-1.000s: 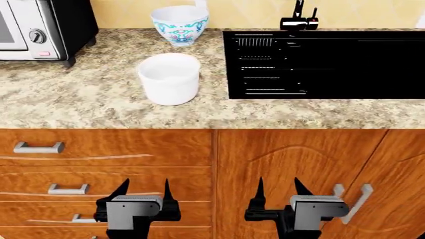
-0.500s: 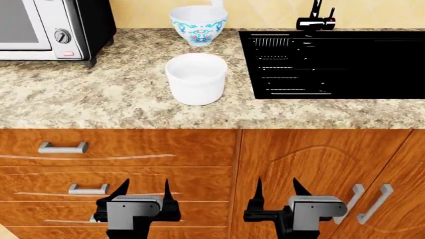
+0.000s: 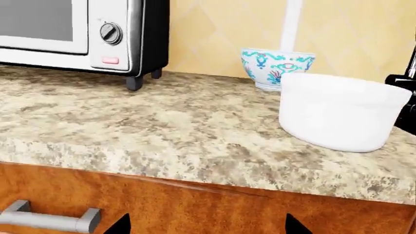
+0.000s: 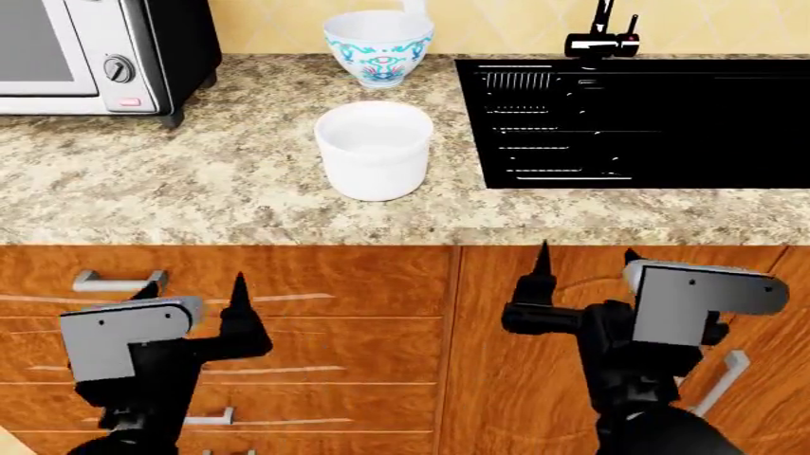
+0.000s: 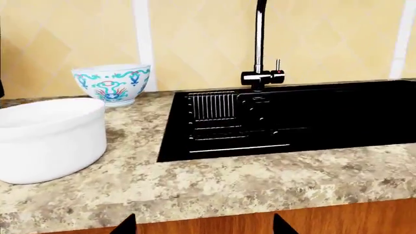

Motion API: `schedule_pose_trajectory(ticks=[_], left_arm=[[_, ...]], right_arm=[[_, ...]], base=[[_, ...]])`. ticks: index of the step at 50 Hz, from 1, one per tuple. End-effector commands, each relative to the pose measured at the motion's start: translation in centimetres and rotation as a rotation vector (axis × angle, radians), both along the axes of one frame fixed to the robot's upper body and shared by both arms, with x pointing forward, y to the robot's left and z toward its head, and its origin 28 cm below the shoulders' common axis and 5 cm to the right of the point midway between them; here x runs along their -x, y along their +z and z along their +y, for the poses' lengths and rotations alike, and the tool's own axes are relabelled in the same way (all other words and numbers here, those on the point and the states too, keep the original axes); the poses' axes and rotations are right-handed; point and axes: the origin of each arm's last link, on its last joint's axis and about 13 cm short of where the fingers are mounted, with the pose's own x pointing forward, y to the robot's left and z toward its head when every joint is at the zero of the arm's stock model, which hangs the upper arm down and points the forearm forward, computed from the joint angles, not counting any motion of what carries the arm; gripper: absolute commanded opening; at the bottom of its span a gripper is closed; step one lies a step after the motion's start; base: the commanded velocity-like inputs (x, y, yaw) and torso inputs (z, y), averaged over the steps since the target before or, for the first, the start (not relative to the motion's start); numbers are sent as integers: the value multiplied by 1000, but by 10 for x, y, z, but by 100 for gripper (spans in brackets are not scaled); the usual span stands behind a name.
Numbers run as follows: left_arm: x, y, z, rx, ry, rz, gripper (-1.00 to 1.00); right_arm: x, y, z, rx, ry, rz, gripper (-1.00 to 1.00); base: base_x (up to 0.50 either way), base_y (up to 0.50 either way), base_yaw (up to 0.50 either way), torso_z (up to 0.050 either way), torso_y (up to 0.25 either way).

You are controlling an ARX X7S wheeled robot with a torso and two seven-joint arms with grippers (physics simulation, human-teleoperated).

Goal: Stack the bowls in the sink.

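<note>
On the speckled granite countertop (image 4: pixel 190 180) against a yellow tiled wall (image 5: pixel 195 34), the plain white bowl (image 4: pixel 374 149) and floral bowl (image 4: pixel 377 45) sit empty left of the black sink (image 4: pixel 658 123), while the left gripper (image 4: pixel 190 322) and right gripper (image 4: pixel 585 270) hover spread apart, holding nothing, before the wooden cabinets (image 4: pixel 379 313).

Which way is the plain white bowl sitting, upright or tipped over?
Upright: the plain white bowl rests on the countertop, rim level, opening facing up.
</note>
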Motion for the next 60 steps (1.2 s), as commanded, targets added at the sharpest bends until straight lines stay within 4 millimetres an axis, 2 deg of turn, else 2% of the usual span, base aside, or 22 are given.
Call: schedule_pose_trajectory(ticks=[1,3,13,16,19,27,34,60], left_arm=[[44,125,20,-122,-59,-129,100],[46,147,23,-137,-53,-149,100],[46,243,30,-253,-10,-175,100],[49,265,29,-289,10,-176,100],[50,278,29,-321,33,-167,100],[47,279,31,-413,56,-62,100],[49,275,26,-480,-74,36,100],[50,273,21,-484,-148,50,100]], right_arm=[[43,80,-5,227,-100,-122,100],[52,91,-2,243,-17,-107,100],[52,149,-7,333,-84,-78,100],[52,165,-5,368,-103,-54,100],[51,179,-4,393,-132,-44,100],[34,190,-3,410,-148,-29,100],[18,192,0,374,-93,-40,100],[5,184,4,343,-62,-23,100]], base=[[0,0,0,0,0],[0,0,0,0,0],[0,0,0,0,0],[0,0,0,0,0],[0,0,0,0,0],[4,0,0,0,0],[447,0,0,0,0],[500,-43,0,0,1]])
